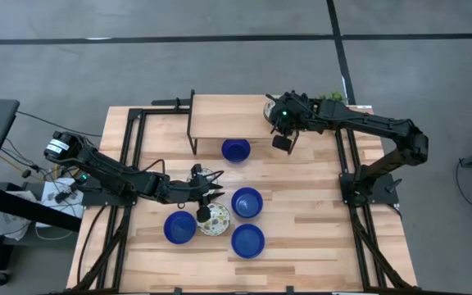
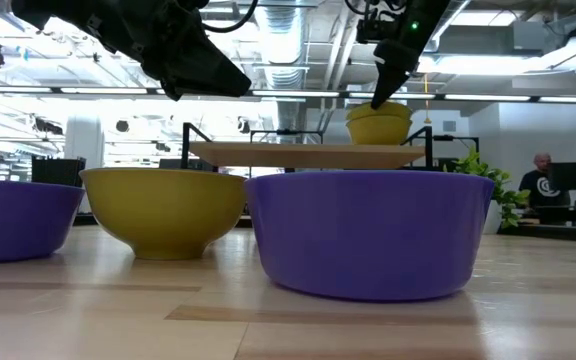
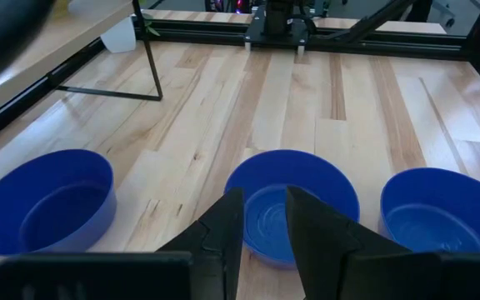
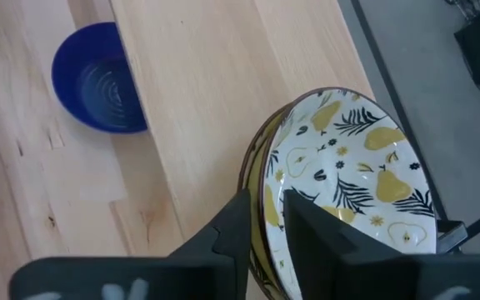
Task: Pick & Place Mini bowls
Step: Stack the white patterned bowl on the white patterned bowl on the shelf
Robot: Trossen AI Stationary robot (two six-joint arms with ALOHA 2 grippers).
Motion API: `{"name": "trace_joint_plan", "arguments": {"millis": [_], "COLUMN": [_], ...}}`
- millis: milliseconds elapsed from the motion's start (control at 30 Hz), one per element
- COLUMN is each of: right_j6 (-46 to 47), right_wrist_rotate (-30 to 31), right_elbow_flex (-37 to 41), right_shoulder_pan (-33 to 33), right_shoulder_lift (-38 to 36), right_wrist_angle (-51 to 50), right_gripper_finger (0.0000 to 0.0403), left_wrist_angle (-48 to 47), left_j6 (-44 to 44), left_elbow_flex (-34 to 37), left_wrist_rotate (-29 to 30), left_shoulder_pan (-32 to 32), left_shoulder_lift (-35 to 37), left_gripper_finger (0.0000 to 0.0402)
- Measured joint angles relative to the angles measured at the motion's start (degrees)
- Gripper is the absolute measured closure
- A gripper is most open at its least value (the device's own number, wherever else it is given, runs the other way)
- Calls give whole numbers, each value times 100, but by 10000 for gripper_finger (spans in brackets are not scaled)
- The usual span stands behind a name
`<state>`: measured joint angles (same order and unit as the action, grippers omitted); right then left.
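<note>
Nearest you, blue mini bowls [image 2: 368, 232] sit upright, mouths up, on the table [image 1: 326, 229], left gripper [image 1: 204, 199] slightly parted near them, right gripper [image 4: 262, 218] parted at the pear-patterned bowl [image 4: 352, 179] rim on the shelf [image 1: 228, 119]; no readable writing.

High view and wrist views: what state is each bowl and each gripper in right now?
blue bowls: four, upright, empty, none gripped.
patterned bowl by the blue ones: upright, not gripped.
patterned bowl on the shelf: upright, nested in another bowl.
left gripper: open, empty, just left of a blue bowl.
right gripper: at the shelf bowl's rim.
</note>
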<state>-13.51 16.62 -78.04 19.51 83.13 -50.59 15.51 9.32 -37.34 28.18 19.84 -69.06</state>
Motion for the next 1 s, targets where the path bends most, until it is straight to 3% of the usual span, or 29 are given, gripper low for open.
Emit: {"name": "trace_joint_plan", "arguments": {"millis": [267,633,867,1000], "right_j6": [-1,2,14,16], "right_wrist_rotate": [-21,4,35,673], "right_elbow_flex": [0,-51,-549,-697], "right_shoulder_pan": [-79,-79,-254,-402], "right_shoulder_lift": [0,0,-4,-11], "right_wrist_angle": [-19,-172,-168,-153], "right_gripper_finger": [299,218,215,229], "left_wrist_angle": [0,-2,-2,-2], "left_j6": [0,0,0,0], "left_elbow_flex": [0,0,0,0], "left_wrist_rotate": [0,0,0,0], "left_shoulder_pan": [0,0,2,2], "left_shoulder_lift": [0,0,0,0], "left_gripper_finger": [311,311,311,311]}}
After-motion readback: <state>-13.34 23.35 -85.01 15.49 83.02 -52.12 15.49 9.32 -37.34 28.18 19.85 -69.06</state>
